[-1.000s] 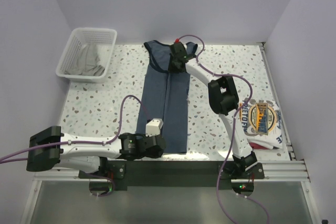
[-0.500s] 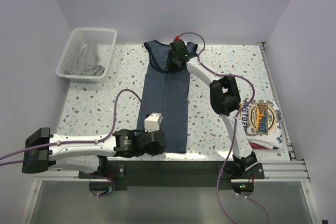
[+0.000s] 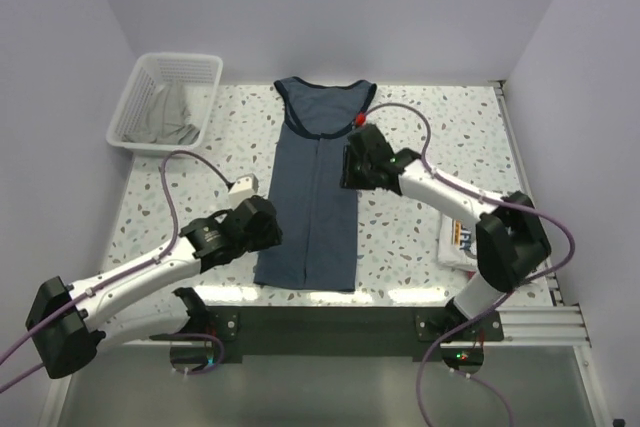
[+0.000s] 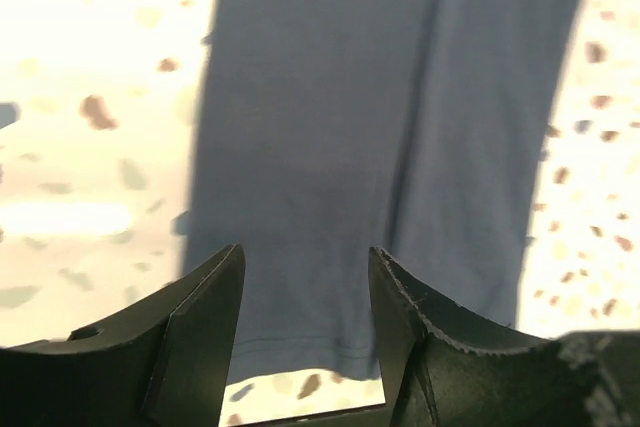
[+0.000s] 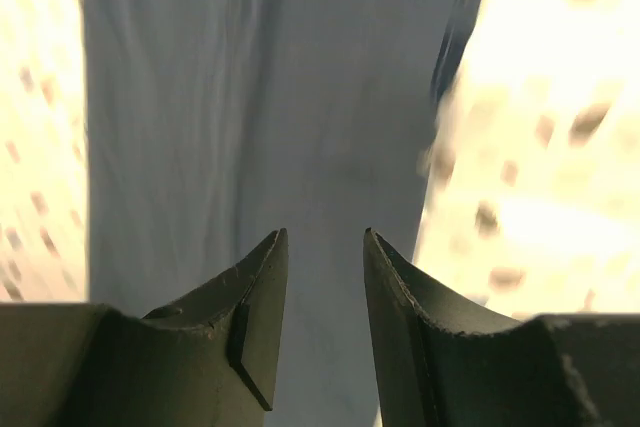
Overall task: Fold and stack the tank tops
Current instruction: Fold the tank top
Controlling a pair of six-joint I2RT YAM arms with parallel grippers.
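Observation:
The slate-blue tank top (image 3: 312, 197) lies flat in the middle of the table as a long narrow strip, neck at the far end and hem toward me. My left gripper (image 3: 270, 235) hovers over its left edge near the hem, jaws open and empty; its wrist view shows the left gripper (image 4: 305, 259) above the blue cloth (image 4: 400, 97). Over the top's right edge, about mid-length, my right gripper (image 3: 350, 163) stands open with nothing held; the right gripper (image 5: 325, 239) sees the blue cloth (image 5: 250, 97) below. The white tank top (image 3: 458, 240) lies folded at the right, mostly hidden by the right arm.
A white mesh basket (image 3: 140, 75) with grey cloth in it stands at the back left corner. Speckled tabletop (image 3: 180, 182) shows on both sides of the blue top. The right arm's forearm (image 3: 450, 192) stretches low across the right half of the table.
Both grippers have opened and let go of the blue top. The left arm swung from the hem to the top's left side; the right arm drew back from the neckline to mid-length.

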